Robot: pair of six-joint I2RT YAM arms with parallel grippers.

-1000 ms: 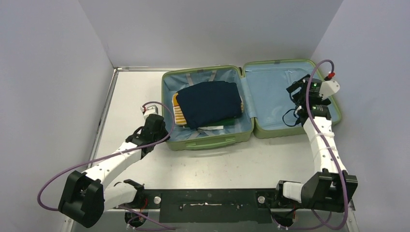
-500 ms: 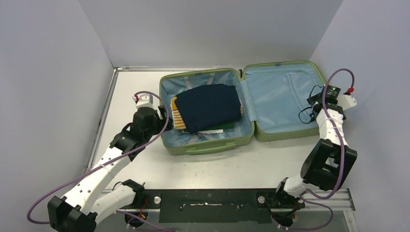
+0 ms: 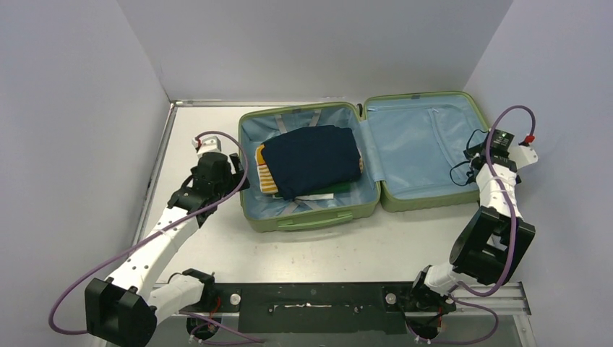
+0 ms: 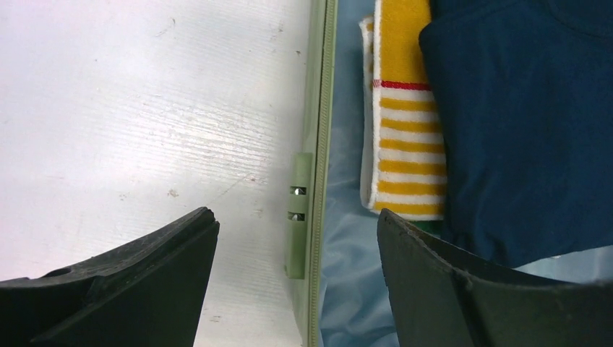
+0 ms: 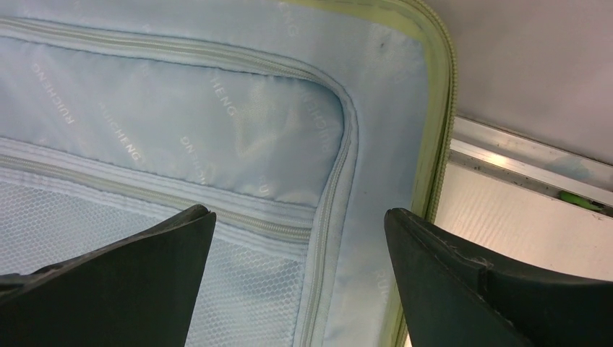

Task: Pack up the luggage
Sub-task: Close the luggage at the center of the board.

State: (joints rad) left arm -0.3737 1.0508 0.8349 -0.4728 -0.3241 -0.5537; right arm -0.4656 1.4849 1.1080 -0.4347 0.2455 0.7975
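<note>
The luggage [image 3: 311, 219] lies open flat on the table, pale green with blue lining. Its left half holds a folded navy garment [image 3: 311, 160] on top of a yellow-striped towel [image 3: 266, 173]. My left gripper [image 3: 235, 168] hovers open over the left rim. In the left wrist view, the left gripper [image 4: 296, 215] straddles the rim [image 4: 316, 87], one finger over the table and the other over the lining beside the towel [image 4: 405, 130]. My right gripper [image 3: 471, 160] stands open over the lid's right edge. In its wrist view, the right gripper [image 5: 300, 211] is above the zipped lining [image 5: 181, 123], next to the green rim [image 5: 439, 108].
Grey walls close in the table on the left, back and right. A metal rail [image 5: 528, 155] runs along the table edge just beyond the lid. Purple cables [image 3: 509, 119] loop off both wrists. Bare white tabletop [image 3: 325, 249] lies between the luggage and the arm bases.
My left gripper has opened and moved from the luggage's front-left corner up along its left rim. The right arm swung from over the lid to its right edge, staying open.
</note>
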